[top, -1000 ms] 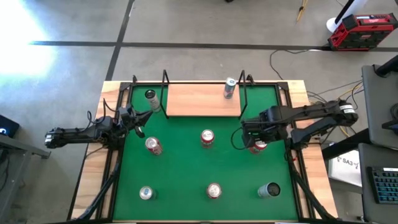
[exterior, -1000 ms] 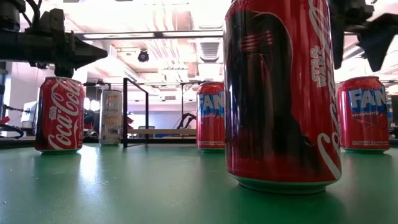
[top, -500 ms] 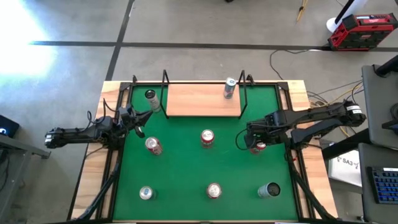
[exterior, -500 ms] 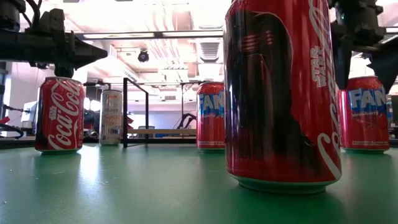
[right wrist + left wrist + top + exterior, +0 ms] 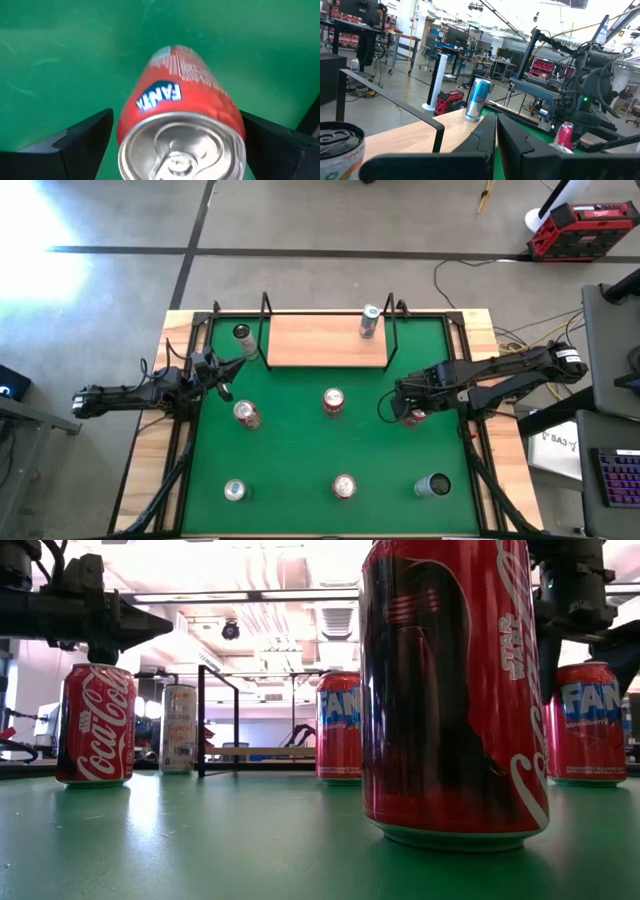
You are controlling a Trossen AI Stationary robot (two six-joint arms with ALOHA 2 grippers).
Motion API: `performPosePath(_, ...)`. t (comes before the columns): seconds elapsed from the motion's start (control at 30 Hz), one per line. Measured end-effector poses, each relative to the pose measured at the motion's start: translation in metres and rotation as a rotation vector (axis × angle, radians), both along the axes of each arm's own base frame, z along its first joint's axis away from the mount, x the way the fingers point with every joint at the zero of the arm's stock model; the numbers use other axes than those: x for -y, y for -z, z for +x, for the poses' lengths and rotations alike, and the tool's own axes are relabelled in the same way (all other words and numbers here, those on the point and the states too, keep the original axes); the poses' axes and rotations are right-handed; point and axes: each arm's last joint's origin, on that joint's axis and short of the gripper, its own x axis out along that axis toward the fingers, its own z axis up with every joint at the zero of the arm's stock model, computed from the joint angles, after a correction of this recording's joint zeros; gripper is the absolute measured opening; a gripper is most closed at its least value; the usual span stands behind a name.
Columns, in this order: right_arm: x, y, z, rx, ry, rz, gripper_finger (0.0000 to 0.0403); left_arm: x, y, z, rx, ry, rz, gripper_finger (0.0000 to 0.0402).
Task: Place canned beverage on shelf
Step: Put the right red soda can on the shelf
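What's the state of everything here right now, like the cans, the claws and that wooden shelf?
Fanta can: upright on the green mat, between open fingers, not gripped.
Right gripper: open, lowered around that can.
Left gripper: shut, empty, waiting at the mat's left edge.
Shelf: holds one upright silver-blue can.
Other cans on the mat: all upright.

shelf (image 5: 320,340) behind mat (image 5: 300,450); slim can (image 5: 369,321) on shelf

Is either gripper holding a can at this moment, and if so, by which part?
Nothing is held. The right gripper stands open astride the upright red Fanta can, fingers either side, not closed. The left gripper is shut and empty at the mat's left edge.
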Motion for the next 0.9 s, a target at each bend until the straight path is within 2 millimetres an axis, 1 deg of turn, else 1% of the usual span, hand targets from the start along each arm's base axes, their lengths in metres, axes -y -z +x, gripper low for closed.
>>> performPosePath(0.13, 0.0, 0.0, 0.001, 0.012, -0.007, -0.009, 0.0371, 0.0, 0.0, 0.0, 0.0, 0.0, 0.0, 0.0)
performPosePath(0.33, 0.0, 0.0, 0.001, 0.014, 0.01, -0.002, 0.0303, 0.0, 0.0, 0.0, 0.0, 0.0, 0.0, 0.0)
performPosePath(0.37, 0.0, 0.0, 0.002, 0.015, 0.015, -0.002, 0.0297, 0.0, 0.0, 0.0, 0.0, 0.0, 0.0, 0.0)
performPosePath(0.53, 0.0, -0.001, 0.004, 0.034, 0.044, 0.008, 0.0296, 0.0, 0.0, 0.0, -0.001, 0.001, 0.0, 0.0)
performPosePath(0.6, 0.0, -0.007, 0.007, 0.057, 0.054, 0.012, 0.0296, 0.0, 0.0, 0.0, -0.001, 0.0, 0.0, 0.0)
performPosePath(0.7, -0.001, -0.021, 0.014, 0.109, 0.039, 0.012, 0.0296, 0.0, 0.0, 0.0, 0.0, 0.0, 0.0, 0.0)
performPosePath(0.9, -0.001, -0.048, 0.04, 0.158, -0.082, -0.068, 0.0296, 0.0, 0.0, 0.0, 0.0, 0.0, 0.0, 0.0)
